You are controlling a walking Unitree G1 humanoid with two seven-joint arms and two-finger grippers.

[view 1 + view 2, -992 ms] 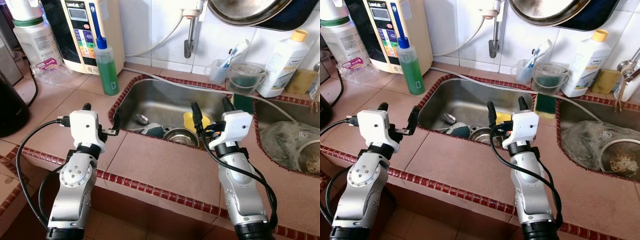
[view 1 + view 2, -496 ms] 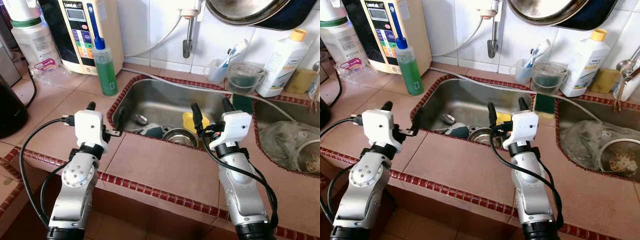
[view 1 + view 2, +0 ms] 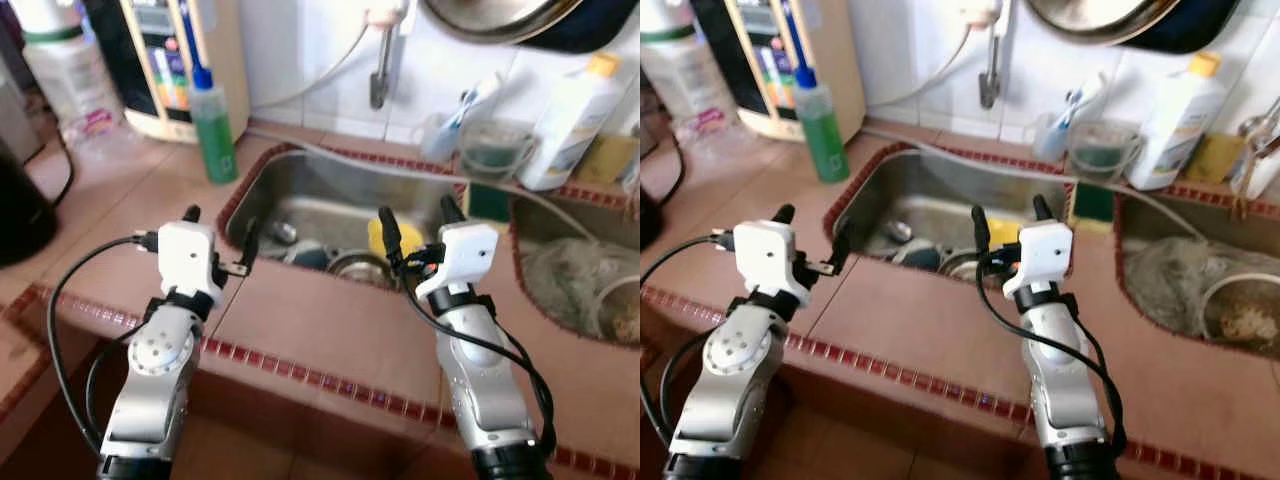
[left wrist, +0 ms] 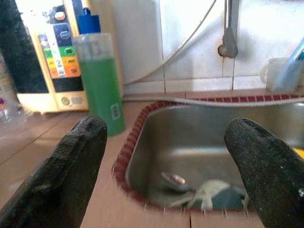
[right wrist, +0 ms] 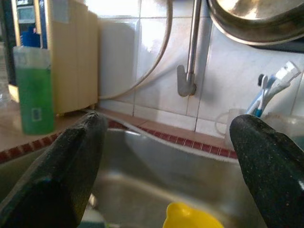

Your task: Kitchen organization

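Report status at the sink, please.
Left gripper and right gripper open, empty, at sink front edge. Dishes and yellow item inside. Nothing in the way.

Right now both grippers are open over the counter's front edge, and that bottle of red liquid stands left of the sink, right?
Nearly. The left gripper and right gripper are open, but the bottle left of the sink holds green liquid, as the left wrist view shows.

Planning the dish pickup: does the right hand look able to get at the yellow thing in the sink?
Probably yes: the open right hand hovers at the sink edge just before the yellow thing, nothing between.
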